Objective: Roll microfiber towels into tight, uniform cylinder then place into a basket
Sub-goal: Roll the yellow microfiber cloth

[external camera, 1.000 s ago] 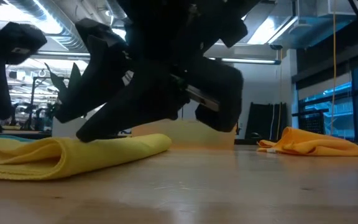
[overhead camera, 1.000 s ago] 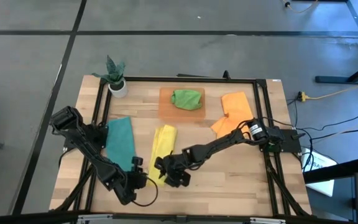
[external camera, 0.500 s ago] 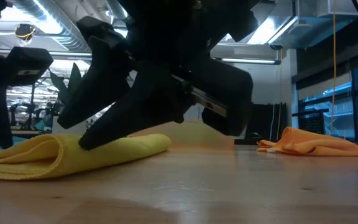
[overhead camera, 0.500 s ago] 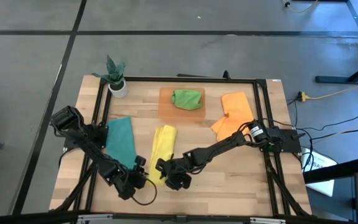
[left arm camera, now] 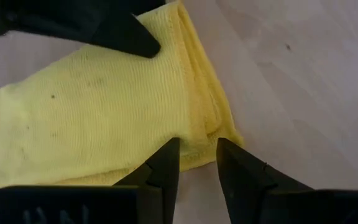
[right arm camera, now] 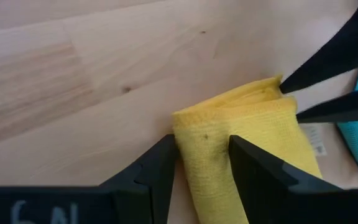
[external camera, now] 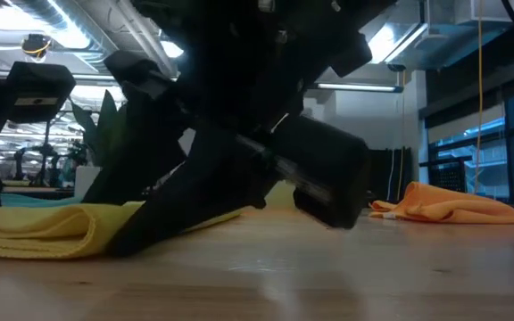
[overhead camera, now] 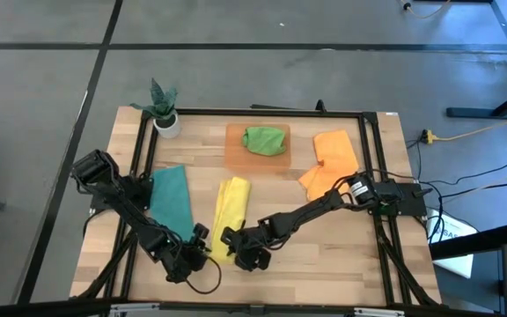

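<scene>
Both my grippers sit at the near end of the yellow towel (overhead camera: 229,208), flat on the desk (overhead camera: 324,255) w/ the basket (overhead camera: 257,151) beyond. Left fingers (left arm camera: 166,165) parted over one corner, right fingers (right arm camera: 160,168) parted astride the other, nothing gripped. Pinch both corners level, roll evenly, keep tension.

Wood table (overhead camera: 324,242), light planks, w/ black frame (overhead camera: 262,112) round the edge. Small white pot (overhead camera: 167,124) w/ green plant (overhead camera: 160,95) at far left corner of table. Grey floor (overhead camera: 236,53) w/ dark lines. Cables (overhead camera: 465,136) on floor right of table, one yellow. Low view: room behind w/ ceiling lights (external camera: 400,36), windows (external camera: 498,143) at right.
</scene>
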You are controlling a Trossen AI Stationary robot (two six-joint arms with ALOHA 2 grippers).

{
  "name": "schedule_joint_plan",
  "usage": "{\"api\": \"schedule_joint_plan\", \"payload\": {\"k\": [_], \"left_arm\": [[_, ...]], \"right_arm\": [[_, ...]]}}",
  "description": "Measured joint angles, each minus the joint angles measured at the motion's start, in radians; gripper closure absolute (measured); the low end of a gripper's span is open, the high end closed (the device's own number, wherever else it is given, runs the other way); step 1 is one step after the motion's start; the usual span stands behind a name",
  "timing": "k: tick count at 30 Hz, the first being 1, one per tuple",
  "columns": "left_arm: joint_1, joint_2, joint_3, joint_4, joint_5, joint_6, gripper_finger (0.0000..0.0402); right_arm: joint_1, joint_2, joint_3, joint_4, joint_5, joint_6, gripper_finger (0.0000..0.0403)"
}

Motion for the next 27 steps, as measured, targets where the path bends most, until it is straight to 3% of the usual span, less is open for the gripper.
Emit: {"api": "schedule_joint_plan", "payload": {"k": [7,14,27], "left_arm": [[0.0,0.0,0.0,0.007,0.0,0.001,0.0303],[0.0,0.001,0.0,0.008,0.0,0.0,0.0303],[-0.014,-0.001,0.0,-0.003,-0.001,0.001,0.0303]], "right_arm": [[0.005,0.002,0.001,0.007,0.055,0.069,0.0275],[0.004,0.004,0.001,-0.014,0.059,0.178,0.0388],[0.0,0.004,0.001,-0.015,0.023,0.431,0.0397]]}}
